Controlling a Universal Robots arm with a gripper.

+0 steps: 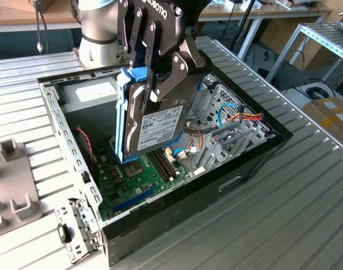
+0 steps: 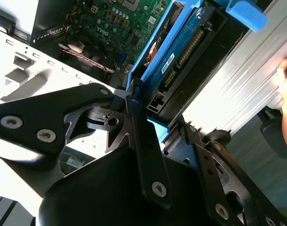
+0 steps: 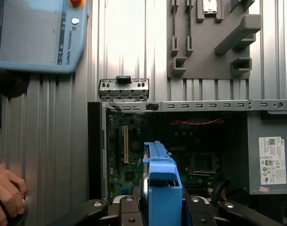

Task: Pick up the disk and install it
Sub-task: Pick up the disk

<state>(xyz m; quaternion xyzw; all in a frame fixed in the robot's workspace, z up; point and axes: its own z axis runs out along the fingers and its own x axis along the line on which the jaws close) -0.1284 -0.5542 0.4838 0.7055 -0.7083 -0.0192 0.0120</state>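
Holding the flat silver-grey metal disk (image 1: pixel 157 126), with its white label and light blue plastic frame, my black gripper (image 1: pixel 153 90) is clamped on its upper part, a finger on each face. The disk hangs upright, slightly tilted, in the air directly beneath my gripper and above the open black computer case (image 1: pixel 228 185). Below the disk lies the green circuit board (image 1: pixel 126 183) on the case floor. Past the disk, in a corner of the case, sits a grey power-supply box (image 1: pixel 95 93) with a white label. In the first wrist view, a person's hand (image 3: pixel 7 190) rests on the ribbed metal table (image 3: pixel 54 141) outside the case, well apart from my gripper.
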